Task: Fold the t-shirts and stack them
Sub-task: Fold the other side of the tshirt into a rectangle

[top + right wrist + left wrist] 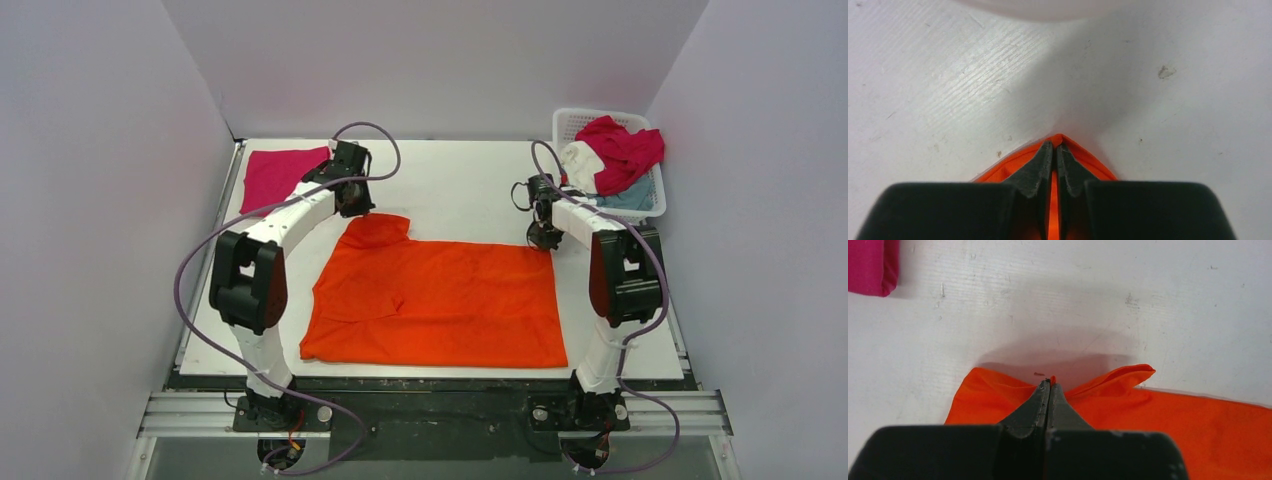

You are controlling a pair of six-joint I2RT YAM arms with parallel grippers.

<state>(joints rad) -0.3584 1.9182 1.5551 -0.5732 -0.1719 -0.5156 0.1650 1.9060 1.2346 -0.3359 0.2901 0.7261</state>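
Observation:
A bright orange t-shirt (pixel 440 300) lies spread on the white table (pixel 460 180). My left gripper (pixel 352 205) is shut on the shirt's far left corner; in the left wrist view the jaws (pixel 1050 382) pinch the orange cloth (pixel 1118 405), which bunches up to the right. My right gripper (pixel 543 237) is shut on the far right corner; in the right wrist view the tips (pixel 1055 146) clamp a peak of orange cloth (pixel 1083 155). A folded magenta-pink shirt (pixel 280 172) lies at the far left, also in the left wrist view (pixel 873 265).
A white lattice basket (pixel 575 125) stands at the far right, holding crimson (pixel 625 150), white (pixel 582 165) and grey-blue (pixel 625 198) shirts. Grey walls close in the table on three sides. The arms' cables loop over the table's sides.

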